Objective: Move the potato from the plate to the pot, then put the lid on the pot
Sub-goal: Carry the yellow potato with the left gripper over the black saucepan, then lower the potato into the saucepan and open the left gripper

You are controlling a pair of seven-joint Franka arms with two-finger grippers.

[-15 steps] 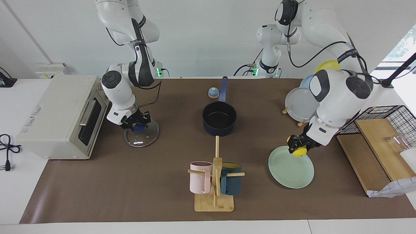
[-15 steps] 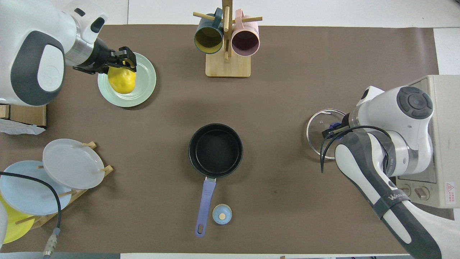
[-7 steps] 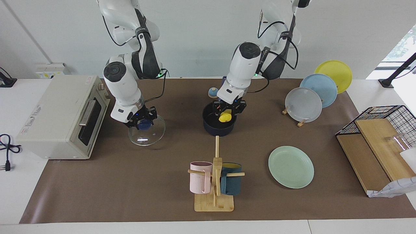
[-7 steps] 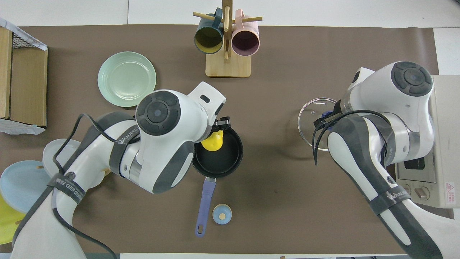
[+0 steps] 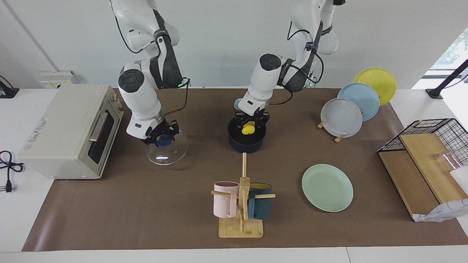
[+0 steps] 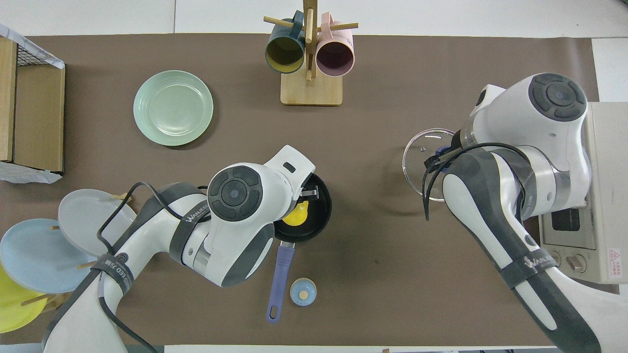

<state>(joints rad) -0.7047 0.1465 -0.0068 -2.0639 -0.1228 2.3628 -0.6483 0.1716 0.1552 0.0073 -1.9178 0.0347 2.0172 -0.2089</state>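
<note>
In the facing view the left pincer (image 5: 251,122) hangs at the middle of the frame, over the open mouth of the pot (image 5: 247,138), its fingers closed on the potato (image 5: 248,128). The potato sits at rim height inside the pot's circle; whether it touches the black inside cannot be told. In the overhead view the left arm covers one side of the pot (image 6: 314,215), and the potato (image 6: 296,215) shows yellow against the black inside, with the blue handle running down toward the bottom edge and a small blue bell (image 6: 303,292) just beside its end.

The right pincer (image 5: 161,136) is in the left half of the facing view, closed on the blue knob of the lid (image 5: 167,149). The lid looks tilted and lifted off the desk (image 5: 146,212), its glass edge near the front of the toaster oven (image 5: 69,131). Between lid and pot lies a bare strip of brown mat.

The plate (image 5: 327,187) lies empty in the lower right of the facing view, well apart from the pot. The mug rack (image 5: 241,204) stands at lower centre, its long peg pointing at the pot's wall. Three plates on a stand (image 5: 356,106) lean at upper right, and a wire basket (image 5: 431,146) sits at the right edge.
</note>
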